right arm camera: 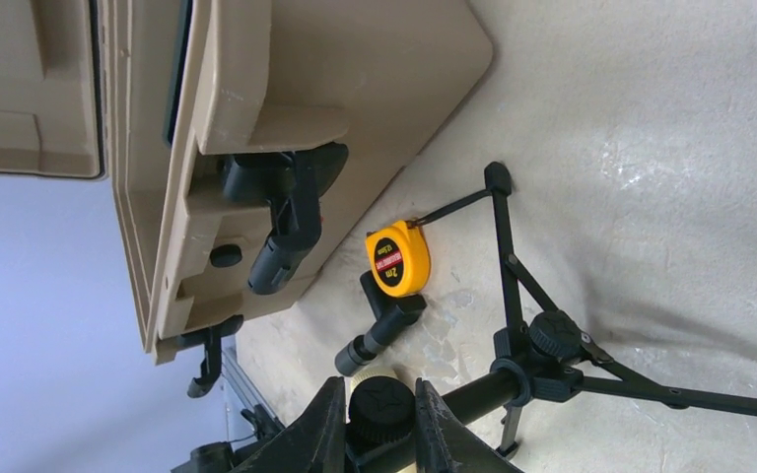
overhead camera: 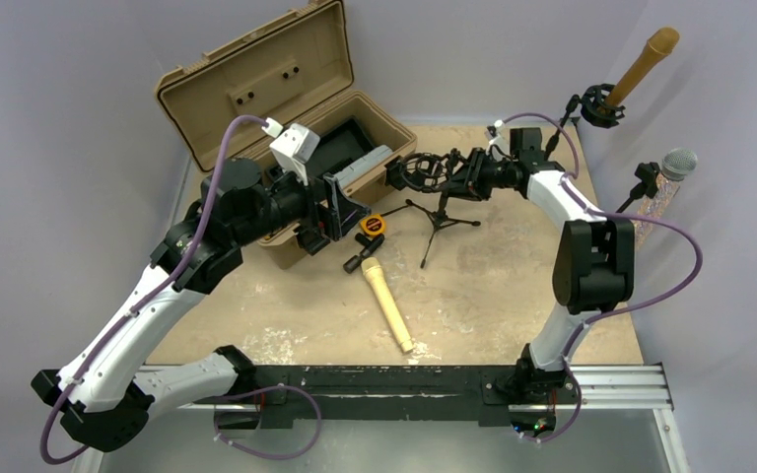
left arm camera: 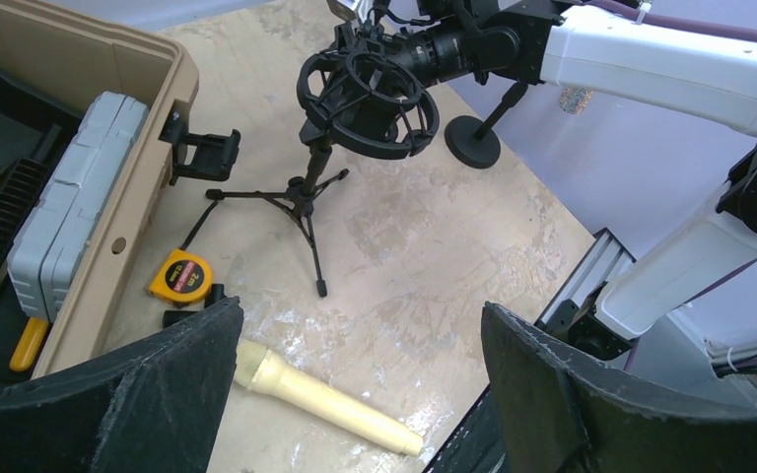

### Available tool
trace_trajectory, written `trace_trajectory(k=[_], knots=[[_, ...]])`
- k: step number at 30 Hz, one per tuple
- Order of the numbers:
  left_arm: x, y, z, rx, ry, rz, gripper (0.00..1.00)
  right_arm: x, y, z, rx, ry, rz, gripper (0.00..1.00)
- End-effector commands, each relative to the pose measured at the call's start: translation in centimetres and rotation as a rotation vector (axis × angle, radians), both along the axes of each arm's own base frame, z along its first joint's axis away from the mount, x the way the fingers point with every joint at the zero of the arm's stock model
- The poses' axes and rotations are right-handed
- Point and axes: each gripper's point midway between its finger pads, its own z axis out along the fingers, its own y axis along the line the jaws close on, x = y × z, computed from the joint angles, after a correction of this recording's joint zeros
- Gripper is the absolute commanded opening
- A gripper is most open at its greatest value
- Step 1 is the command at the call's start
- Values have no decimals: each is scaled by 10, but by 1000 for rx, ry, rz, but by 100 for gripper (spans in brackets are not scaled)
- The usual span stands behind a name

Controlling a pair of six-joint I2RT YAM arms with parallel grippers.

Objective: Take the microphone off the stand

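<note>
The cream microphone point(overhead camera: 386, 305) lies flat on the table, apart from the stand; it also shows in the left wrist view point(left arm camera: 325, 399). The black tripod stand point(overhead camera: 441, 215) stands upright with its ring-shaped shock mount point(overhead camera: 422, 172) empty. My right gripper point(overhead camera: 458, 175) is shut on the stand's black knob point(right arm camera: 379, 406) just below the mount. My left gripper point(left arm camera: 360, 307) is open and empty, hovering above the table over the microphone's head end, beside the case front.
An open tan case point(overhead camera: 256, 89) with a grey box point(left arm camera: 74, 202) inside stands at the back left. A yellow tape measure point(overhead camera: 373, 226) and a black clip adapter point(overhead camera: 365, 251) lie by the stand's feet. Two other microphones on stands point(overhead camera: 646, 64) point(overhead camera: 675, 168) are at the far right.
</note>
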Motion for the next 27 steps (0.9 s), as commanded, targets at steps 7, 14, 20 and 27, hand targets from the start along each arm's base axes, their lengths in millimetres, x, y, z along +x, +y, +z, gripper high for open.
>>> trace_trajectory(k=[7, 14, 20, 27], knots=[[2, -9, 4, -21, -21, -26, 88, 2, 6, -13, 2, -267, 114, 0], [3, -13, -2, -4, -13, -28, 88, -9, 18, -22, 88, -399, 236, 0], [3, -15, -3, -3, -9, -31, 88, -14, 24, -35, 134, -466, 332, 0], [3, -17, -5, 9, -11, -32, 88, -9, 25, -39, 155, -467, 330, 6]])
